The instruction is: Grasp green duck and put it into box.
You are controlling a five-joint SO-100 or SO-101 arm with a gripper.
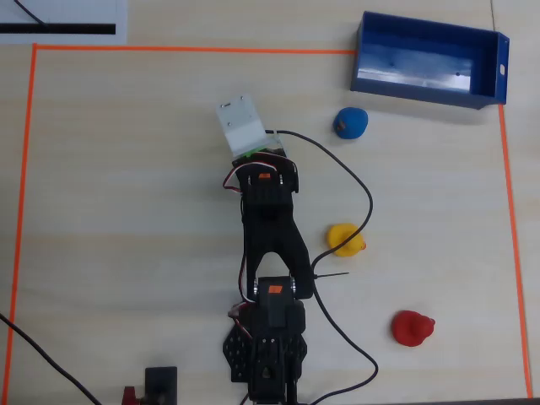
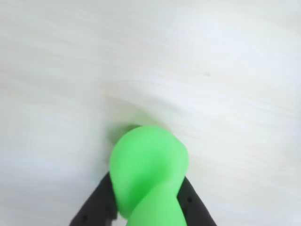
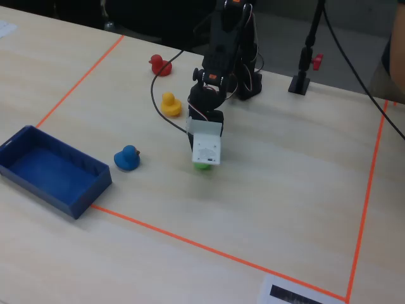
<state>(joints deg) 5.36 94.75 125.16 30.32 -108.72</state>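
The green duck [image 2: 148,165] fills the lower middle of the wrist view, and my gripper [image 2: 148,186] is shut on it with a black jaw pressed against each side. In the overhead view only a green sliver of the duck [image 1: 250,153] shows under the white wrist camera mount [image 1: 241,125]. In the fixed view the duck [image 3: 202,166] shows just below that mount. I cannot tell whether it is lifted. The dark blue box [image 1: 498,72] stands at the far right corner in the overhead view and at the left in the fixed view [image 3: 60,195]. It is empty.
A blue duck [image 1: 349,122] lies between the gripper and the box. A yellow duck [image 1: 345,239] and a red duck [image 1: 412,327] lie to the right of the arm. Orange tape [image 1: 25,169] frames the work area. A black cable [image 1: 359,181] loops beside the arm.
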